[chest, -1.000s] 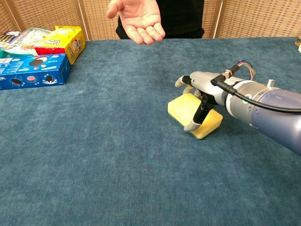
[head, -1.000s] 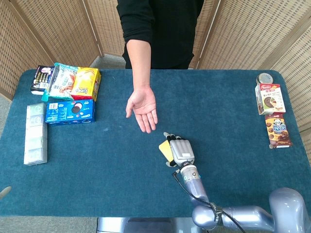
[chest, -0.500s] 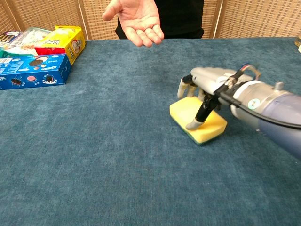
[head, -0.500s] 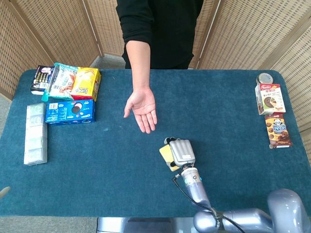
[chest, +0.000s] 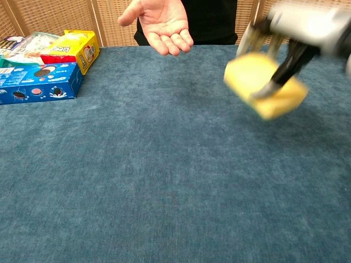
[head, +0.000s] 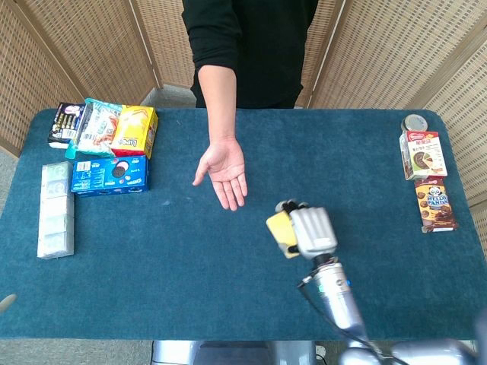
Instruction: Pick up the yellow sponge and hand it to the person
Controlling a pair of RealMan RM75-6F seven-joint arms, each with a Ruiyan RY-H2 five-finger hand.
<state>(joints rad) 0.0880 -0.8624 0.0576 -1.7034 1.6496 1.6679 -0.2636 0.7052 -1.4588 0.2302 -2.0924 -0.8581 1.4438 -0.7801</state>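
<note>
My right hand (head: 313,231) grips the yellow sponge (head: 279,229), which hangs in the air above the blue table (head: 152,251). In the chest view the sponge (chest: 263,85) and the right hand (chest: 290,33) are motion-blurred at the upper right, fingers wrapped over the sponge's top and thumb across its front. The person's open palm (head: 224,173) faces up over the table, to the upper left of the sponge, and shows at the top of the chest view as the palm (chest: 162,24). Only a fingertip of my left hand is visible, at the left edge of the head view.
Snack boxes cluster at the far left: a blue cookie box (head: 110,175), a yellow box (head: 135,129) and a long pale pack (head: 55,209). Two small cartons (head: 426,179) and a can (head: 415,122) stand at the right edge.
My right hand has lifted the sponge off the table and carried it up and to the right. The person's palm stays in place.
</note>
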